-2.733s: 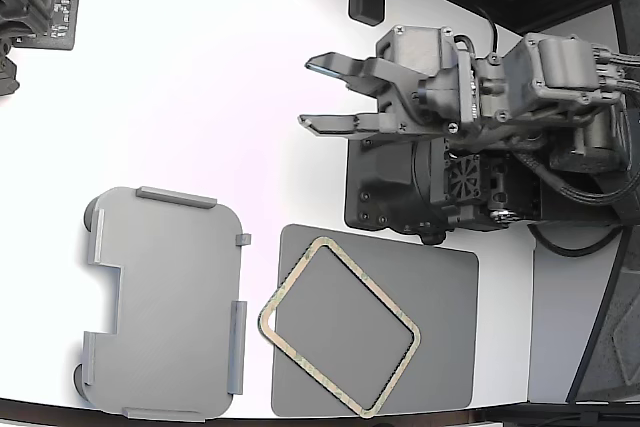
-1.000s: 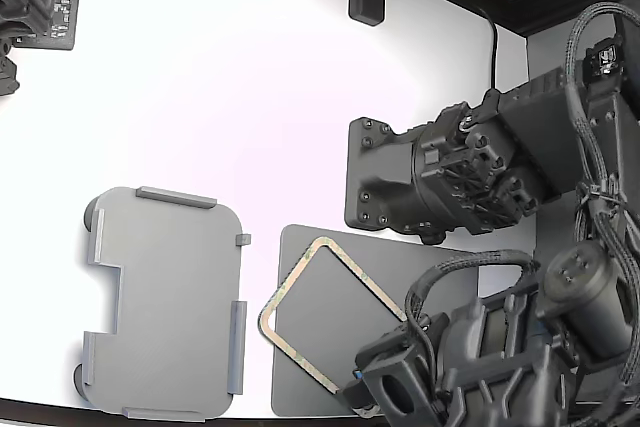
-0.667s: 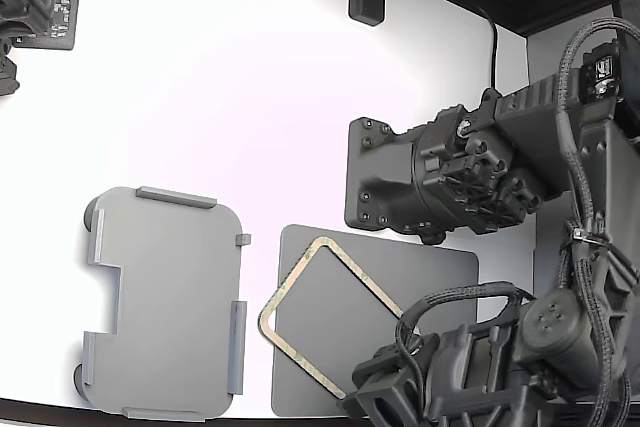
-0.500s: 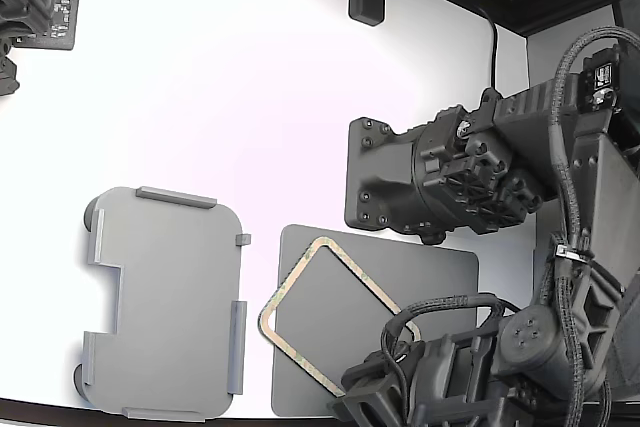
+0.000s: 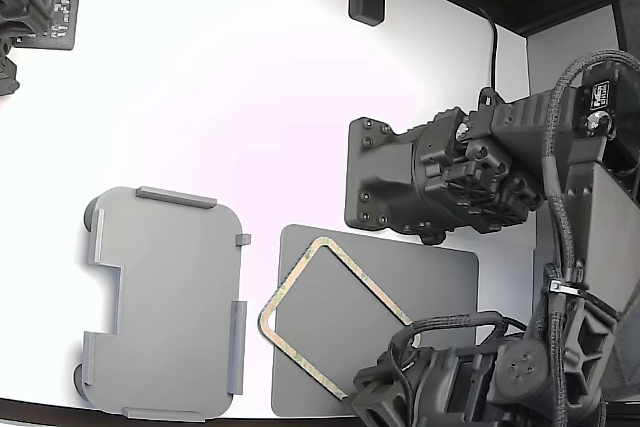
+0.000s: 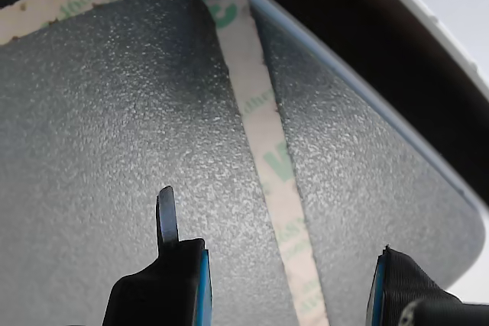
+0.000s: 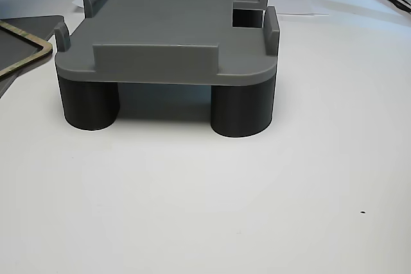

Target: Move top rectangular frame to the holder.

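The gripper (image 6: 279,280), jaws spread wide, straddles one strip of the tan frame (image 5: 300,282) lying on the dark grey mat (image 5: 440,277); the holder (image 5: 165,297) sits just beside the mat.

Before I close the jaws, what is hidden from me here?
- Exterior view: the arm covers the frame's near corner and the gripper itself.
- Wrist view: one strip of frame runs between the open jaws; contact with it is unclear, and the picture's edge cuts off the mat.
- Other view: holder only; frame mostly cropped.
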Robot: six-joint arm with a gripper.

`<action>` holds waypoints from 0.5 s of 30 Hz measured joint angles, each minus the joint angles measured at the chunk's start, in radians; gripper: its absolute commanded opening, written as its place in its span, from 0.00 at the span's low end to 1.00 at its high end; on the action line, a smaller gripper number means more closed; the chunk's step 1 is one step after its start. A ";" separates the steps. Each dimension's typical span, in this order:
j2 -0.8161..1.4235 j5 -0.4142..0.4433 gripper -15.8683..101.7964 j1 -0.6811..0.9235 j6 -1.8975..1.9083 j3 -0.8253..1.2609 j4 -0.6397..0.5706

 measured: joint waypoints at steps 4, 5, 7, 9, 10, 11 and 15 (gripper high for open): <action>-0.015 -0.009 0.88 0.002 -0.043 0.008 -0.023; -0.023 -0.009 0.86 0.002 -0.055 0.008 -0.025; -0.032 0.003 0.86 0.002 -0.084 0.008 -0.032; -0.044 0.009 0.85 0.002 -0.109 0.006 -0.043; -0.055 0.009 0.85 0.002 -0.112 -0.002 -0.046; -0.067 0.009 0.84 0.002 -0.112 -0.008 -0.048; -0.091 0.008 0.80 -0.008 -0.101 -0.012 -0.063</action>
